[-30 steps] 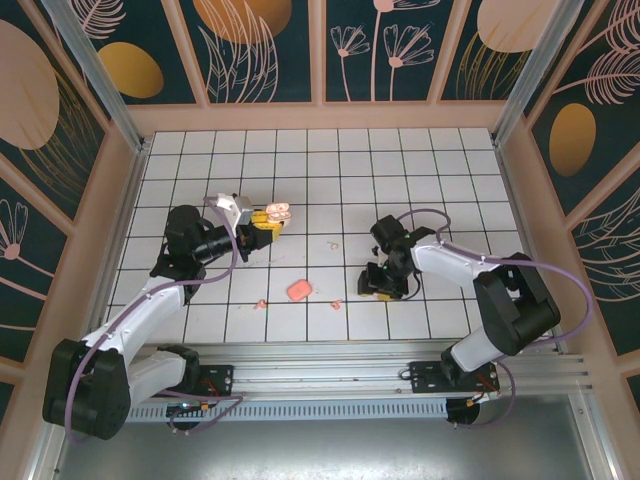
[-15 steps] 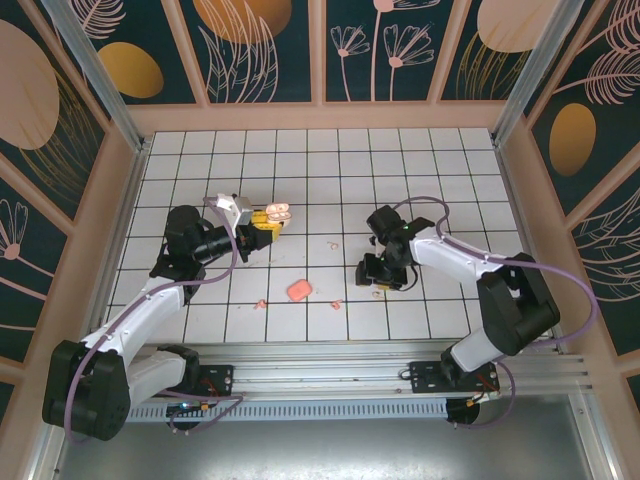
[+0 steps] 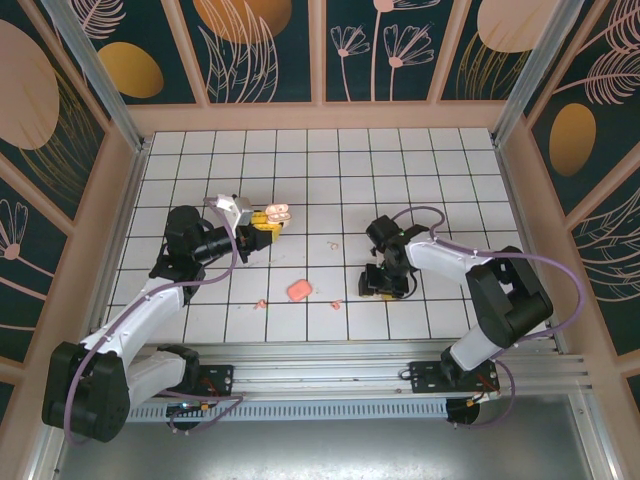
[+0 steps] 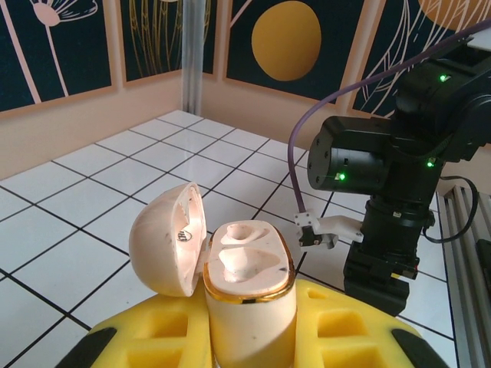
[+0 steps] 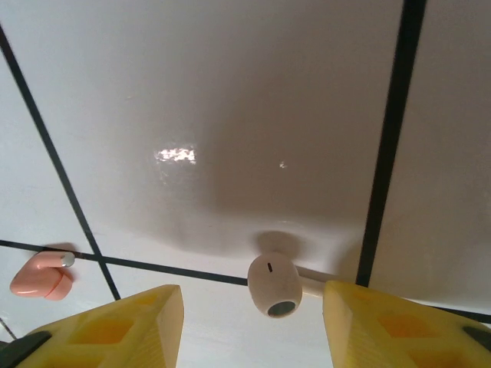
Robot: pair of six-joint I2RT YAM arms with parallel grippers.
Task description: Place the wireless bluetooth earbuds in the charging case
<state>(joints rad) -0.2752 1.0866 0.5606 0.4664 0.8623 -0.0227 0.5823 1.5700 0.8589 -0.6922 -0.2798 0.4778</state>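
My left gripper (image 4: pixel 249 331) is shut on the charging case (image 4: pixel 247 268), a pale peach shell with a gold rim held upright between the yellow fingers. Its lid (image 4: pixel 170 238) hangs open to the left and both sockets are bare. From above, the case (image 3: pixel 278 212) sits left of centre. My right gripper (image 3: pixel 384 284) points down at the floor, open. One of the earbuds (image 5: pixel 274 285) lies on the tile between its yellow fingers (image 5: pixel 123 330), touching neither. Another earbud (image 5: pixel 42 276) lies to the left. More earbuds lie at the middle (image 3: pixel 333 243) and near the front (image 3: pixel 261 302).
A closed pink case (image 3: pixel 298 290) lies on the tiles between the arms, with a small pink bit (image 3: pixel 336 303) just right of it. The right arm's black body (image 4: pixel 383 176) stands well to the right of the held case. Wooden walls fence the tiled floor (image 3: pixel 400 170).
The right wrist shifted slightly away over the floor and came back down near the front. The left arm and its case have stayed still.
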